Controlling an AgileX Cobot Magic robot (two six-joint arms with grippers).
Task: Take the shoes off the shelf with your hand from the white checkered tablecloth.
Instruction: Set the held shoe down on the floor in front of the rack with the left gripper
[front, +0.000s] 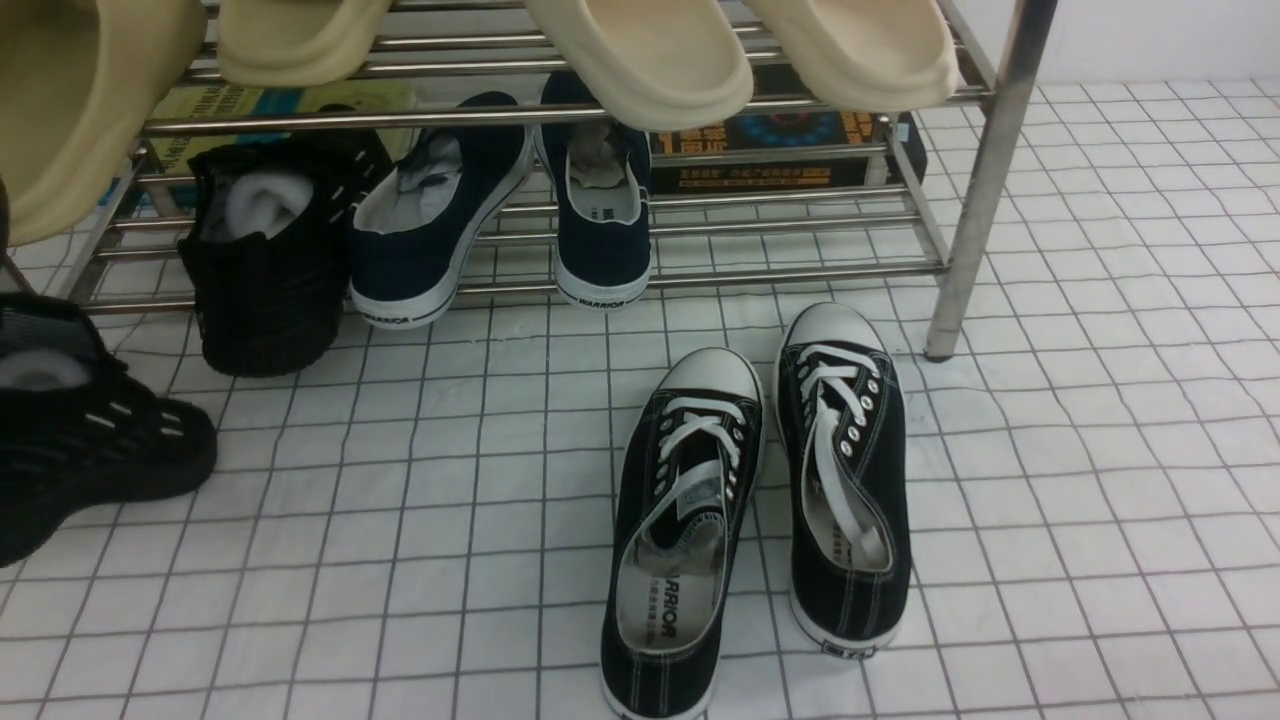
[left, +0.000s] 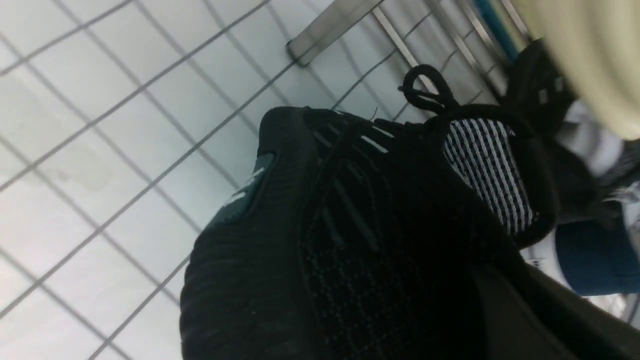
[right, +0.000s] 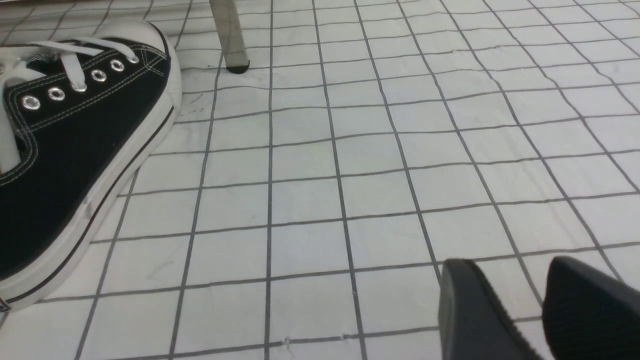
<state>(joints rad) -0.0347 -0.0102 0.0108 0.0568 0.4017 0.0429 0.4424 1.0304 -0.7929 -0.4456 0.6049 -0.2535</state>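
A black knit sneaker (front: 90, 440) with short white dash marks and white stuffing sits off the shelf (front: 985, 180) at the 8 o'clock edge of the front view, toe pointing toward 3 o'clock over the white checkered tablecloth (front: 1100, 450). In the left wrist view it fills most of the picture. The left gripper (left: 530, 310), seen only as a dark shape against the shoe, has its jaws drawn nearly together above the knit upper.

The second black knit sneaker (front: 270, 260) is at 10 o'clock, on the lowest tier of the steel rack, heel hanging down over the front bar to the cloth. Just beside it toward 3 o'clock, a pair of navy slip-ons (front: 430, 230) with white soles rests on the same tier, heels toward the camera. Beige slippers (front: 650, 60) line the tier above at 12 o'clock.

A pair of black canvas sneakers (front: 850, 500) with white laces lies side by side on the cloth at 5 o'clock, toe caps toward the rack and near its front leg.

The right gripper (right: 505, 265) hangs low over bare cloth beside that pair, jaws part open, holding nothing
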